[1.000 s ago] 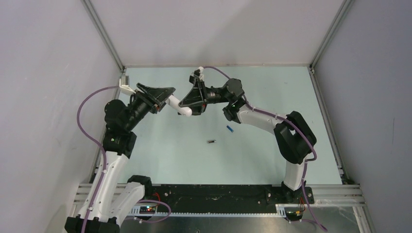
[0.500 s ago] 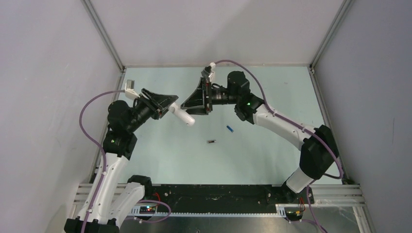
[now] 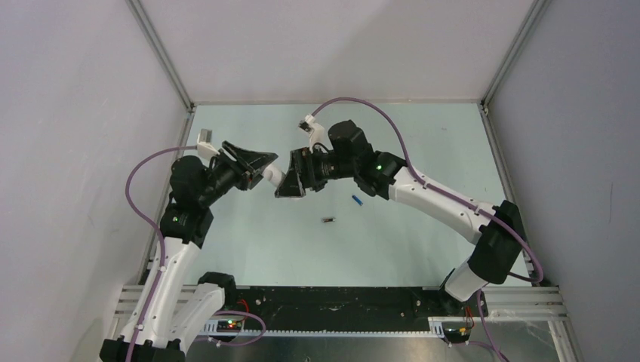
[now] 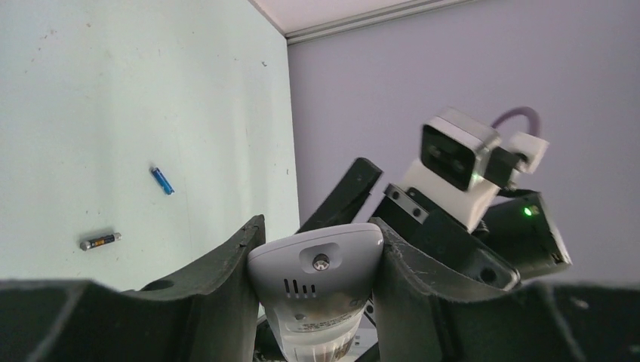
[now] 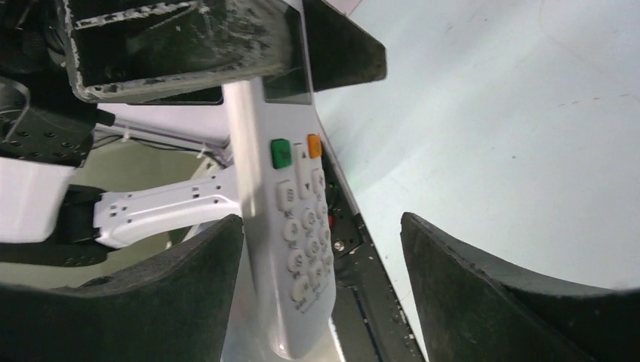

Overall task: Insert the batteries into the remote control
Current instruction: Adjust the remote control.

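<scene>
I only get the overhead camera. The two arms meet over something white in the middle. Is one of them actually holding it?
Observer: Yes. The left wrist view shows the left gripper pinching the remote control between both of its fingers.
Visitor: And the other arm?
Observer: The right gripper is open. The remote lies close to one finger, with a clear gap to the other.
Visitor: Which side of the remote faces that arm?
Observer: The keypad. The right wrist camera shows a green button and an orange button above rows of pale keys.
</scene>
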{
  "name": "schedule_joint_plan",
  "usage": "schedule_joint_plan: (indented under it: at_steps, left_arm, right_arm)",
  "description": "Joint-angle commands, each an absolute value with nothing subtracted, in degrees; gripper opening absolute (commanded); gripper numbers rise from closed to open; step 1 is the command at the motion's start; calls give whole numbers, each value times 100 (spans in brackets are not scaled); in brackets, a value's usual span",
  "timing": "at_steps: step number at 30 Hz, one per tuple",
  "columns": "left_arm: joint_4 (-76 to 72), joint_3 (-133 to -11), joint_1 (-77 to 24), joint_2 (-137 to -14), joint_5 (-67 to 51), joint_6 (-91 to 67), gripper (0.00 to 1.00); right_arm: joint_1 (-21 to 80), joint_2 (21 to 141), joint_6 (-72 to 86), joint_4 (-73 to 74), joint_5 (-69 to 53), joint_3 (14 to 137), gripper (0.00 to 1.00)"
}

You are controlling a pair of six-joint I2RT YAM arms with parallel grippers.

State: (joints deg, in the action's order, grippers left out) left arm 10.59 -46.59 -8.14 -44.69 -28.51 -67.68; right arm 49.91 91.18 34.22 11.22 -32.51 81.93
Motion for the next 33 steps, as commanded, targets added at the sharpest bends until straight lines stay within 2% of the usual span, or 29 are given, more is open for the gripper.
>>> schedule_joint_plan:
  at_steps: [1, 5, 7, 8, 12, 14, 15, 19, 20, 23, 27, 30, 33]
  left_arm:
    - [1088, -4610, -835, -4462, -2781, -6846, 0]
    - [1147, -4588, -835, -4473, -2761, -6802, 0]
    - [1165, -4588, -835, -4485, -2783, -6789, 1]
    - [1175, -4594, -835, -4497, -2789, -6783, 1]
    - [1204, -4573, -835, -4487, -2836, -6695, 10]
    - [1219, -4560, -838, -4438, -2833, -6607, 23]
    - [1216, -4579, -838, -4401, -2842, -6462, 36]
    - [1245, -4718, -832, -4237, -2978, -5667, 65]
    - [1252, -4736, -830, -4202, -3065, -5451, 71]
    - [1251, -4877, -826, -4051, -3277, -5213, 78]
    - [1244, -5183, -826, -4044, -3684, -5072, 79]
    - [1234, -5358, -829, -4148, -4096, -4975, 73]
    - [1234, -5458, -826, -4254, -4477, -4938, 69]
  right_arm:
    - [5224, 9068, 2396, 1785, -2400, 8695, 78]
    - [5344, 9176, 2245, 2050, -2204, 8828, 65]
    - [5360, 9239, 2231, 2082, -2329, 8869, 56]
    - [5368, 9247, 2287, 2078, -2347, 8866, 49]
    - [5335, 9278, 2453, 1995, -2594, 8870, 31]
    - [5304, 9308, 2568, 1965, -2777, 8899, 25]
    - [5264, 9317, 2620, 1977, -2839, 8931, 23]
    - [5056, 9318, 3181, 2034, -3511, 8986, 21]
    - [5020, 9295, 3278, 2023, -3628, 8975, 20]
    - [4844, 9201, 3880, 1689, -4245, 8805, 20]
    - [4729, 9079, 4855, 823, -4934, 8455, 20]
    - [4720, 9057, 5528, -132, -5292, 8246, 20]
    - [4749, 9069, 5876, -455, -5537, 8193, 21]
